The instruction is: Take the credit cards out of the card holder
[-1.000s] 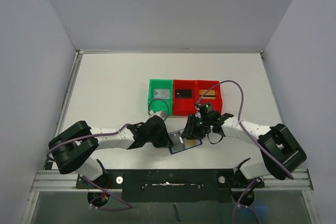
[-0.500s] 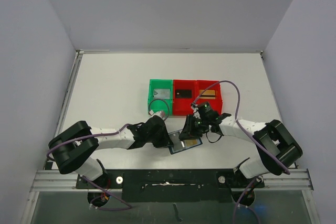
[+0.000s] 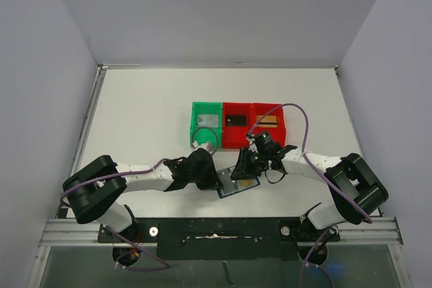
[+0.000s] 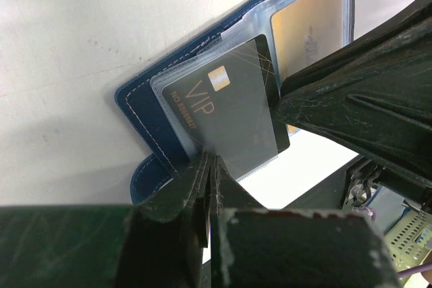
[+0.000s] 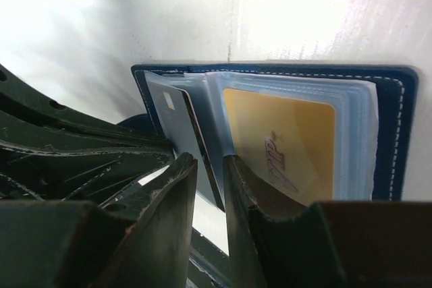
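The navy card holder (image 3: 234,189) lies open on the table between both grippers. In the left wrist view, a dark VIP card (image 4: 229,112) sticks slightly out of a clear pocket of the card holder (image 4: 145,106). A gold card (image 4: 307,25) sits in the pocket beside it. My left gripper (image 4: 210,163) is shut at the holder's near edge by the tab. My right gripper (image 5: 209,166) has its jaws close together around the dark card's (image 5: 177,119) free edge, next to the gold card (image 5: 283,146). From above, the left gripper (image 3: 217,180) and right gripper (image 3: 241,172) nearly touch.
A green tray (image 3: 196,129) and two red trays (image 3: 227,136) (image 3: 281,126) stand in a row just behind the holder. A silver card (image 3: 208,121), a black card (image 3: 235,120) and a gold-orange card (image 3: 268,120) lie in them. Walls enclose the table.
My right gripper has shifted slightly left and in toward the holder. The left arm and the holder have stayed put.
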`<state>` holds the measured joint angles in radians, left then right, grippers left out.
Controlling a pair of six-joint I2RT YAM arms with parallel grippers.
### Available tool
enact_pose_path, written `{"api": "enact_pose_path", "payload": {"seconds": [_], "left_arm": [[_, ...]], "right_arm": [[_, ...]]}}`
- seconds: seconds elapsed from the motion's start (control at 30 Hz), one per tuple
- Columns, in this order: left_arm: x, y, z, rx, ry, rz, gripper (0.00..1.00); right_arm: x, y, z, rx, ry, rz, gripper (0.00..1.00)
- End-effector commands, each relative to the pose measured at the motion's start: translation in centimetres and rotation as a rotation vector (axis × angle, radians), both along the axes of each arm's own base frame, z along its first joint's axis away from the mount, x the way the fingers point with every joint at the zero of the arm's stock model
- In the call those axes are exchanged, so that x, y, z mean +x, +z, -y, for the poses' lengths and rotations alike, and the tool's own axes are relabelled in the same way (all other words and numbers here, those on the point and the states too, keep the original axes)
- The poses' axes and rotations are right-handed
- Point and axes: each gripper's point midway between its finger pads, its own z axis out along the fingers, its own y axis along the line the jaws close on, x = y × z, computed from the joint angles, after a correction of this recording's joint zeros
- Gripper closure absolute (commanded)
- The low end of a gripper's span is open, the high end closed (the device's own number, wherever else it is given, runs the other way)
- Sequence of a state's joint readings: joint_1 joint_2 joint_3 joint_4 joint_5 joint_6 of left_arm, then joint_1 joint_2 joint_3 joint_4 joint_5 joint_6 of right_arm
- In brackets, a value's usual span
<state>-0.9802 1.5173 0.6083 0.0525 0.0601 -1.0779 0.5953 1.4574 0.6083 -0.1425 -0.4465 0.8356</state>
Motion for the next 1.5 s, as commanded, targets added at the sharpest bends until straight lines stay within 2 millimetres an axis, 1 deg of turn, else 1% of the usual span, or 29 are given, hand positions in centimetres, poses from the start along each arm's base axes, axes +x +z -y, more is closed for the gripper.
{"api": "enact_pose_path", "payload": {"seconds": [0.0,0.1,0.17,0.3,0.47,0.5,0.83,1.0,1.07,1.13,1.17,1.23,1.33,1.4,1.47], "left_arm": [[0.0,-0.9,-1.1,0.077,-0.008,0.003,1.00],[0.0,-0.9,-1.2,0.076,-0.002,0.004,1.00],[0.0,-0.7,-1.2,0.073,-0.002,0.007,1.00],[0.0,-0.8,-1.2,0.077,-0.002,0.005,1.00],[0.1,-1.0,-1.4,0.090,0.005,0.005,1.00],[0.0,-1.0,-1.5,0.093,0.005,0.004,1.00],[0.1,-1.1,-1.9,0.104,0.010,0.004,1.00],[0.4,-0.8,-1.9,0.099,0.013,0.012,1.00],[0.9,0.1,-1.4,0.079,0.013,0.029,1.00],[1.2,1.3,-1.0,0.052,0.010,0.051,0.95],[1.8,2.6,-0.2,0.021,0.009,0.077,0.91],[2.5,4.5,0.9,-0.031,0.001,0.118,0.84],[3.1,7.3,2.8,-0.131,-0.030,0.167,0.77],[3.2,8.6,4.1,-0.190,-0.062,0.183,0.75],[3.3,9.1,5.1,-0.222,-0.089,0.186,0.73]], "right_arm": [[1.3,1.0,-0.1,-0.011,-0.001,0.059,0.74],[0.9,0.8,-0.4,0.007,0.018,0.042,0.74],[0.6,0.9,-1.0,0.043,0.041,0.029,0.75],[0.4,1.6,-1.8,0.120,0.041,0.025,0.83],[0.8,2.2,-1.2,0.138,0.018,0.045,0.99],[0.9,2.2,-0.9,0.140,0.012,0.046,1.00],[1.5,2.1,2.1,0.149,-0.034,0.047,1.00],[1.4,1.7,2.5,0.147,-0.037,0.039,1.00],[1.2,1.5,2.4,0.160,-0.040,0.035,1.00],[1.1,1.4,2.4,0.167,-0.049,0.029,1.00],[1.1,1.3,2.4,0.171,-0.051,0.029,0.99],[1.0,1.2,2.4,0.173,-0.057,0.026,0.99],[1.1,1.3,2.4,0.178,-0.063,0.028,0.99],[1.1,1.3,2.4,0.181,-0.065,0.030,0.99],[1.1,1.2,2.4,0.182,-0.067,0.029,0.99]]}}
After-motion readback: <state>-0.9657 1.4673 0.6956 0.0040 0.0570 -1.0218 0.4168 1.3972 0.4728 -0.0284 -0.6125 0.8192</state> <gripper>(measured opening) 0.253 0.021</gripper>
